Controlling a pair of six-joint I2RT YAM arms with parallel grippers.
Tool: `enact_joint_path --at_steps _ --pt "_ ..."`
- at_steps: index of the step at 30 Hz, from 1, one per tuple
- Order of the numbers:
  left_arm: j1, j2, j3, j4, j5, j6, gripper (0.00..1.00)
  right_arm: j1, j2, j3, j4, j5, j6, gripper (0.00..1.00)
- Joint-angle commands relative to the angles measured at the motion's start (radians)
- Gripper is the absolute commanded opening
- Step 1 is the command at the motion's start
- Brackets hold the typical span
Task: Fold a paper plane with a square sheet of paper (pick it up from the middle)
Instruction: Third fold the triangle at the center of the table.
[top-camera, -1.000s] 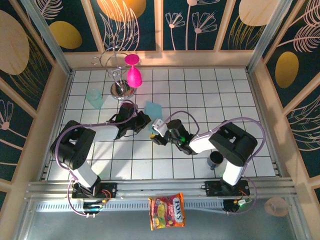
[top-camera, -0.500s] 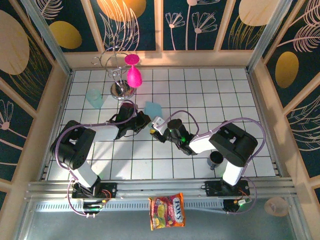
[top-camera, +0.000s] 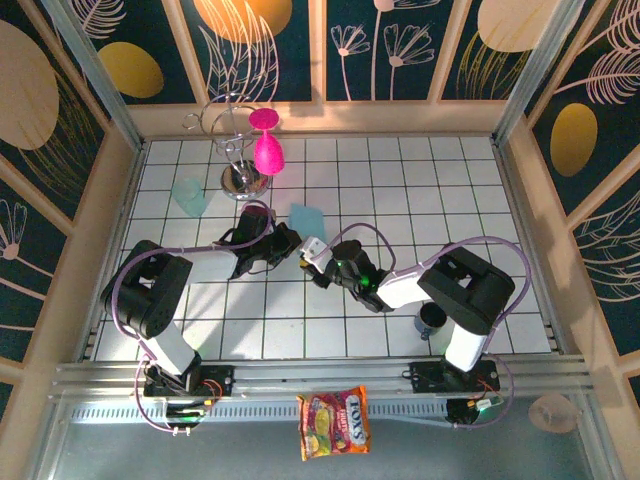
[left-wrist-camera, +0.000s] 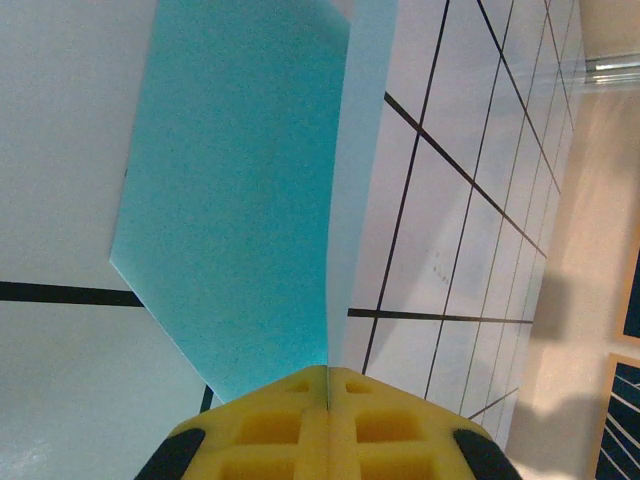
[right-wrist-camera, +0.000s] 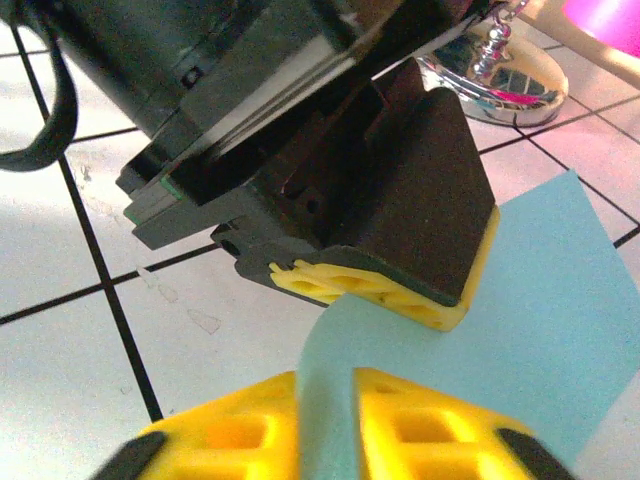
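Right now both hands meet tip to tip near the middle of the counter, and the blue sheet of paper lies just behind them, on the side away from the arm bases. Your left hand is clamped on the sheet: its yellow pads are pressed flat together with the paper's near corner between them. From that pinch the paper runs straight away from the hand, and a lengthwise line splits it into a darker panel on the left and a paler strip on the right. I judge that line to be a fold, and it is the axis to work along.

Your right hand comes in from the opposite side, facing the left hand across the same near edge. Its pads stand close on either side of the paper with a narrow gap between them, but you cannot tell from here whether they actually bite. Neither arm is the nearer one, since both are at the sheet, so what matters is that the paper fans out to the rear of the two pinch points.

The tiled surface is smooth, so I expect loose paper to slide on it rather than crease. Room is tight to the rear left, where the chrome stand with the pink goblet sits near and a pale plastic cup stands further left. The ground to the rear right is open, so sweep that way
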Motion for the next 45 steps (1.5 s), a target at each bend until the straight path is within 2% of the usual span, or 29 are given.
enact_joint_path --at_steps 1,6,11,15,20,23,27,33,45 --pt "0.006 -0.002 -0.004 0.004 -0.001 -0.015 0.10 0.009 -0.029 -0.007 0.023 -0.015 0.004 0.13" --pt "0.016 -0.046 0.001 -0.084 -0.085 0.031 0.26 0.008 -0.036 -0.014 -0.021 -0.051 0.028 0.01" --pt "0.063 -0.127 -0.024 -0.155 -0.164 0.084 0.39 0.006 -0.064 -0.042 -0.046 -0.098 0.084 0.00" --pt "0.075 -0.208 -0.018 -0.211 -0.228 0.141 0.44 0.002 -0.081 -0.059 -0.063 -0.150 0.142 0.00" --pt "0.074 -0.246 -0.017 -0.158 -0.160 0.186 0.43 0.000 -0.084 -0.062 -0.089 -0.231 0.211 0.00" --pt "0.066 -0.202 -0.002 -0.126 -0.092 0.196 0.38 -0.002 -0.082 -0.067 -0.091 -0.274 0.254 0.00" --pt "0.031 -0.099 0.059 -0.149 -0.064 0.223 0.33 -0.005 -0.076 -0.072 -0.082 -0.319 0.311 0.00" --pt "-0.012 0.074 0.172 -0.226 -0.061 0.271 0.26 -0.016 -0.056 -0.069 -0.074 -0.378 0.383 0.00" --pt "-0.019 0.222 0.245 -0.338 -0.105 0.322 0.15 -0.075 0.001 -0.043 -0.077 -0.425 0.483 0.00"
